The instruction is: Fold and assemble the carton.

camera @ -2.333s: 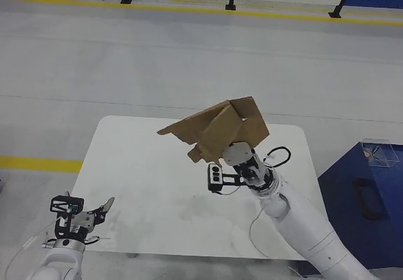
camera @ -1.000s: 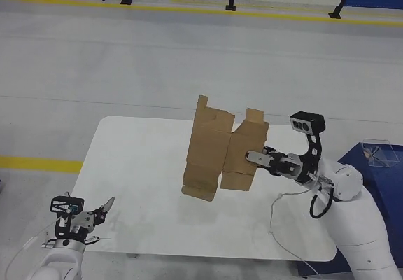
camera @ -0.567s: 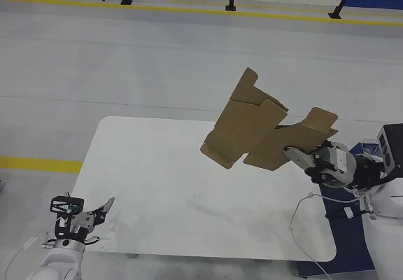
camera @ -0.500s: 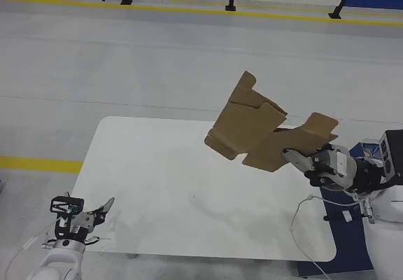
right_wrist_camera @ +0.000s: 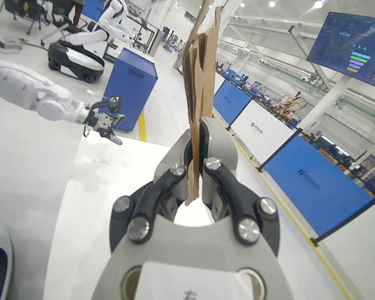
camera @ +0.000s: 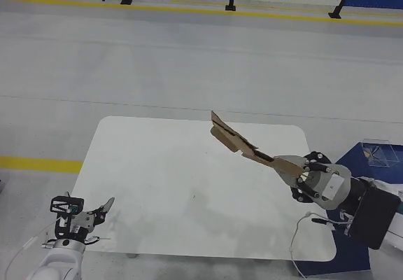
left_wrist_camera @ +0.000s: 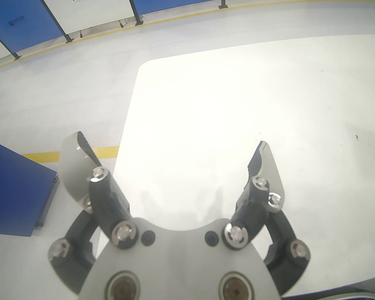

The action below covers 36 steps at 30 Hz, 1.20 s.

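A flat, unfolded brown carton [camera: 247, 145] hangs in the air above the right half of the white table [camera: 152, 182], turned edge-on in the top view. My right gripper [camera: 294, 168] is shut on its lower edge. In the right wrist view the carton [right_wrist_camera: 200, 63] rises as a thin stack of cardboard from between the right gripper [right_wrist_camera: 196, 132] fingers. My left gripper [camera: 105, 207] sits at the table's near left corner, open and holding nothing. In its own view the left gripper [left_wrist_camera: 172, 151] has only bare table between the fingers. The right wrist view catches the left gripper [right_wrist_camera: 114, 135] far off.
A blue cabinet [camera: 380, 175] with a clear plastic box [camera: 378, 151] on top stands right of the table. Another blue cabinet [left_wrist_camera: 15, 201] stands off the left corner. Yellow floor lines run beside the table.
My right arm has swung the carton from a broad face-on pose to edge-on and pulled it a little higher toward the right side of the table. The left arm has stayed put.
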Motion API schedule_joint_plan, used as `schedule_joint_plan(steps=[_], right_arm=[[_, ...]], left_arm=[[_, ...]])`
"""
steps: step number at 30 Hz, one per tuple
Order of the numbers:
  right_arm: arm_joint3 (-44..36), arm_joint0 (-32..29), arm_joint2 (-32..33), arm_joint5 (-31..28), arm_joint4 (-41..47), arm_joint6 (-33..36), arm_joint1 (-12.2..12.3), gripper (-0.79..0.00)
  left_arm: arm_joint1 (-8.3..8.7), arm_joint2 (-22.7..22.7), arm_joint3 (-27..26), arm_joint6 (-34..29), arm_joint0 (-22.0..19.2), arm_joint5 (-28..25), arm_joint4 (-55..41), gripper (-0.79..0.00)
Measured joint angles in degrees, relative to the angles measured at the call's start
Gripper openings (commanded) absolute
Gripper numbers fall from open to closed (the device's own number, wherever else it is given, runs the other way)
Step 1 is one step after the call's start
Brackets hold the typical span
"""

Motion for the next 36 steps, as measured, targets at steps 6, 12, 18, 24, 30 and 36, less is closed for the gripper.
schedule_joint_plan(steps=[6, 12, 18, 24, 30, 36], right_arm=[[-6.3, -2.3, -1.5, 2.9, -26.0, -11.1, 0.5, -0.785], [-6.5, -4.8, -5.9, 9.5, -51.5, -25.8, 2.1, -0.785], [-5.9, -8.8, -5.5, 11.3, -51.8, -32.8, 2.6, -0.785], [-0.8, -6.8, -1.3, -0.1, -20.7, -30.0, 2.7, -0.785], [3.0, -4.2, -8.5, -0.1, 19.0, -14.6, 6.7, -0.785], [9.9, 3.1, -19.1, -0.1, 66.1, 11.6, 11.7, -0.785]], left_arm=[[0.00, 0.0, 0.0, 0.0, 0.0, 0.0, 0.0, 0.000], [0.00, 0.0, 0.0, 0.0, 0.0, 0.0, 0.0, 0.000], [0.00, 0.0, 0.0, 0.0, 0.0, 0.0, 0.0, 0.000], [0.00, 0.0, 0.0, 0.0, 0.0, 0.0, 0.0, 0.000], [0.00, 0.0, 0.0, 0.0, 0.0, 0.0, 0.0, 0.000], [0.00, 0.0, 0.0, 0.0, 0.0, 0.0, 0.0, 0.000]])
